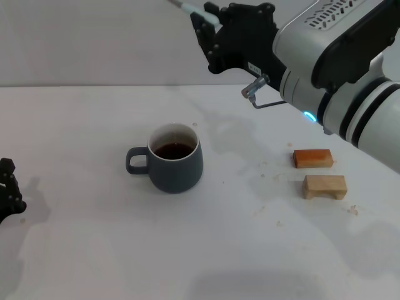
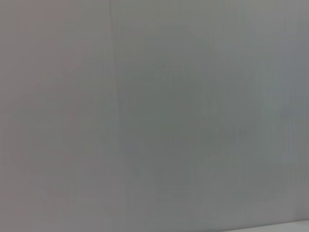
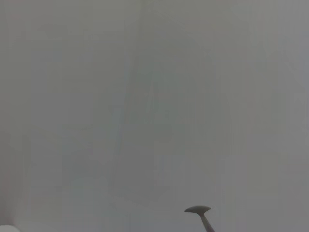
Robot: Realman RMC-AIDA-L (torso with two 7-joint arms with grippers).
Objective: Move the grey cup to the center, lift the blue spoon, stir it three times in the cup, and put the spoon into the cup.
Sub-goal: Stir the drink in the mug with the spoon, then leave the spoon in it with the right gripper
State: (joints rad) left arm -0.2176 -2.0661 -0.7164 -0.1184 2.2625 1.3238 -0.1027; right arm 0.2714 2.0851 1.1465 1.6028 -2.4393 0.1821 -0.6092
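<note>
One right gripper (image 1: pixel 209 28) clamping blue spoon (image 1: pixel 190 10); spoon bowl only wrist-visible

White tabletop (image 1: pixel 94 262), faintly smudged, beneath a plain grey wall (image 1: pixel 94 37). At about 3 o'clock lie two small wooden blocks, just apart: an orange-brown block (image 1: pixel 312 158) farther back, and a pale block (image 1: pixel 324 186) with a notched underside nearer.
</note>
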